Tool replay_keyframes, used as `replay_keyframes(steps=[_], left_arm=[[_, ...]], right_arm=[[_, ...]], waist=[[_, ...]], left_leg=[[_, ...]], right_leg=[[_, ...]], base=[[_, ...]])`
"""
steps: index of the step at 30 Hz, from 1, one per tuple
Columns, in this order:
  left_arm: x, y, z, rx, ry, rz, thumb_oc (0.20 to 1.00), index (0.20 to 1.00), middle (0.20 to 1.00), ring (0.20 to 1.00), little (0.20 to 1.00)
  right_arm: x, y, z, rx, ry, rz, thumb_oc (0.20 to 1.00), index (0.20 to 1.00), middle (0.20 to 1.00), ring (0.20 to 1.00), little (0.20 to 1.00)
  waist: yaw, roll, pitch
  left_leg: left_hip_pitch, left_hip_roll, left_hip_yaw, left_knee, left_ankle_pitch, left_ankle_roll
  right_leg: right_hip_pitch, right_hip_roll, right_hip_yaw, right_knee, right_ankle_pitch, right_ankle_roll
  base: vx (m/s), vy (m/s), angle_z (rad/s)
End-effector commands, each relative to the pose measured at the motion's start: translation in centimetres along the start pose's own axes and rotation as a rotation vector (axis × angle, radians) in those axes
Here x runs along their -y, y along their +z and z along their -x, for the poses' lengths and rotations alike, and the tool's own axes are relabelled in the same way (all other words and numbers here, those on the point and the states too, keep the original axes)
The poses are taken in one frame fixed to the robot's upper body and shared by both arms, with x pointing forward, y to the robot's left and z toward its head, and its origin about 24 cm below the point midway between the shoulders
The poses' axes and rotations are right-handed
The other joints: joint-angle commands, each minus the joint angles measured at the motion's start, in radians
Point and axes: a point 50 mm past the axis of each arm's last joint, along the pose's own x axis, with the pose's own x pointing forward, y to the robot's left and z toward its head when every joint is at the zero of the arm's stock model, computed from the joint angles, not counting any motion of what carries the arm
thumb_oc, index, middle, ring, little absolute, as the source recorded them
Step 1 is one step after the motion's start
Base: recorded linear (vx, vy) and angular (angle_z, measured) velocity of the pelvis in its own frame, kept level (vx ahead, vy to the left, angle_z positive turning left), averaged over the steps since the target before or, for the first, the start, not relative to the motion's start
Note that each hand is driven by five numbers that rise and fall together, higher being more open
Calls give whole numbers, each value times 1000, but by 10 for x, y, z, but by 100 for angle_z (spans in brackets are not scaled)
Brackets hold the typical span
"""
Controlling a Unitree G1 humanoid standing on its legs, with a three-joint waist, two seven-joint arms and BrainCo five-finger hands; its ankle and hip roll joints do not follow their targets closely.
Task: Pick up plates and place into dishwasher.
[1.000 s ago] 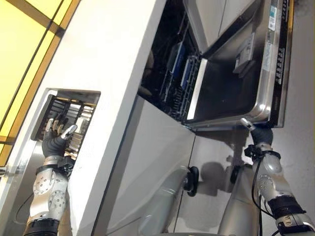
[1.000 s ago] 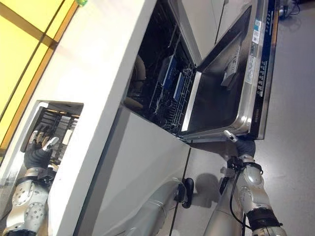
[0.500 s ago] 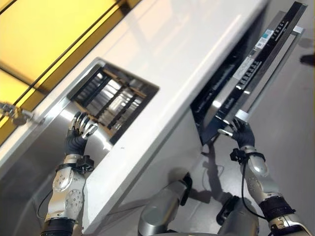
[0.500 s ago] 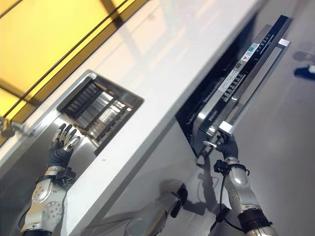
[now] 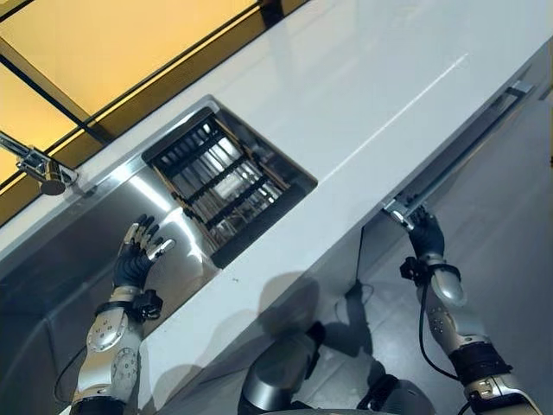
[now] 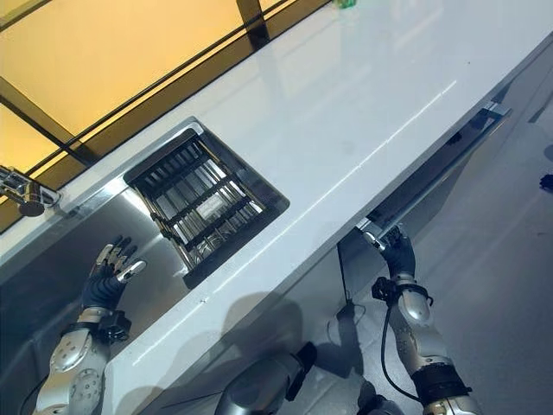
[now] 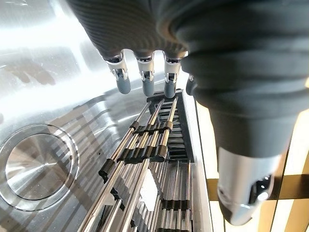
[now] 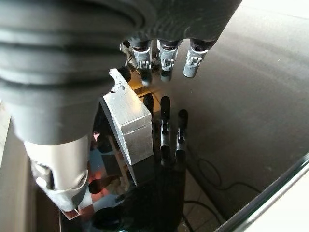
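The dishwasher door (image 5: 458,156) stands almost shut under the white countertop (image 5: 363,95), with a thin gap along its top edge. My right hand (image 5: 425,235) is at the near end of the door. In the right wrist view its straight fingers (image 8: 161,58) are just off the dark glossy door front (image 8: 231,96) beside the silver handle bracket (image 8: 128,125). My left hand (image 5: 134,259) hovers open over the steel sink basin (image 5: 78,259), fingers spread, holding nothing. A dish rack (image 5: 220,177) of metal bars sits in the sink just past that hand.
A faucet (image 5: 39,164) stands at the sink's far left. The round drain (image 7: 34,169) lies in the basin beside the rack (image 7: 149,159). Yellow wall panels run behind the counter. Grey floor lies to the right of the door.
The door has swung up from lying open to almost shut, my right hand moving with it. The camera has turned a lot. My left hand stays open over the sink.
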Motion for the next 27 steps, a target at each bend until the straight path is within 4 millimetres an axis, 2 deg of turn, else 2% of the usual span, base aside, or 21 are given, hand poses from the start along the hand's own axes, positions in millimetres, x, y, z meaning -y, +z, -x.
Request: replay_keyframes(steps=[1, 2, 3, 4, 5, 10, 15, 18, 22, 26, 27], left_arm=[[-3, -29, 23, -121, -10, -73, 1000, 1000, 1000, 1000, 1000], [-3, -30, 24, -125, -7, -72, 1000, 1000, 1000, 1000, 1000], [-1, -31, 24, -128, -8, -71, 1000, 1000, 1000, 1000, 1000], [-1, -32, 25, -130, -7, -71, 1000, 1000, 1000, 1000, 1000], [0, -32, 26, -134, -5, -68, 1000, 1000, 1000, 1000, 1000], [0, -31, 28, -120, 20, -50, 1000, 1000, 1000, 1000, 1000], [-5, -25, 26, -99, 70, -49, 1000, 1000, 1000, 1000, 1000], [-7, -21, 25, -86, 107, -40, 1000, 1000, 1000, 1000, 1000], [-6, -21, 23, -100, 142, -29, 1000, 1000, 1000, 1000, 1000], [-1, -10, 20, -51, 145, 21, 1000, 1000, 1000, 1000, 1000], [3, -6, 17, -38, 135, 29, 1000, 1000, 1000, 1000, 1000]], right_arm=[[-29, 93, -7, 493, 114, -91, 1000, 1000, 1000, 1000, 1000], [-25, 86, -5, 468, 95, -82, 1000, 1000, 1000, 1000, 1000], [-21, 79, -3, 438, 71, -90, 1000, 1000, 1000, 1000, 1000], [-21, 77, -2, 427, 65, -91, 1000, 1000, 1000, 1000, 1000], [-14, 65, 4, 388, 16, -84, 1000, 1000, 1000, 1000, 1000], [-1, 48, 21, 351, -96, -80, 1000, 1000, 1000, 1000, 1000], [10, 31, 37, 279, -242, -67, 1000, 1000, 1000, 1000, 1000], [18, 21, 43, 219, -307, -51, 1000, 1000, 1000, 1000, 1000], [22, 31, 42, 251, -331, -11, 1000, 1000, 1000, 1000, 1000], [1, 73, 32, 424, -158, 73, 1000, 1000, 1000, 1000, 1000], [-4, 82, 31, 469, -118, 99, 1000, 1000, 1000, 1000, 1000]], waist=[[-14, -74, -131], [-21, -75, -135], [-27, -65, -141], [-28, -74, -142], [-41, -65, -153], [-83, -77, -181], [-129, -113, -225], [-149, -130, -257], [-158, -144, -283], [-138, -160, -295], [-137, -162, -295]], left_leg=[[-71, 3, 46, -104, 150, 37], [-63, 5, 49, -112, 152, 35], [-65, 11, 48, -126, 181, 36], [-52, 10, 50, -125, 156, 33], [-48, 21, 50, -147, 187, 33], [-3, 52, 66, -211, 200, 23], [26, 94, 104, -268, 215, 11], [37, 124, 134, -293, 223, -3], [34, 158, 156, -306, 236, -23], [19, 175, 178, -299, 243, -38], [6, 173, 220, -282, 239, -40]], right_leg=[[63, 30, 33, -35, 69, -32], [67, 34, 37, -45, 72, -32], [65, 38, 27, -61, 100, -37], [75, 38, 41, -58, 75, -31], [77, 45, 31, -87, 109, -35], [107, 61, 52, -161, 129, -26], [131, 84, 83, -246, 155, -11], [146, 105, 100, -295, 167, -14], [168, 135, 113, -355, 189, -24], [187, 148, 108, -423, 221, -30], [193, 149, 92, -429, 224, -30]], base=[[-2, 0, -5], [-78, 53, -7], [1, -6, -9], [-74, 43, -7], [6, -16, -11], [-40, -29, -18], [-90, -94, -22], [-92, -92, -24], [-72, -103, -22], [-86, -68, -15], [-119, -18, -5]])
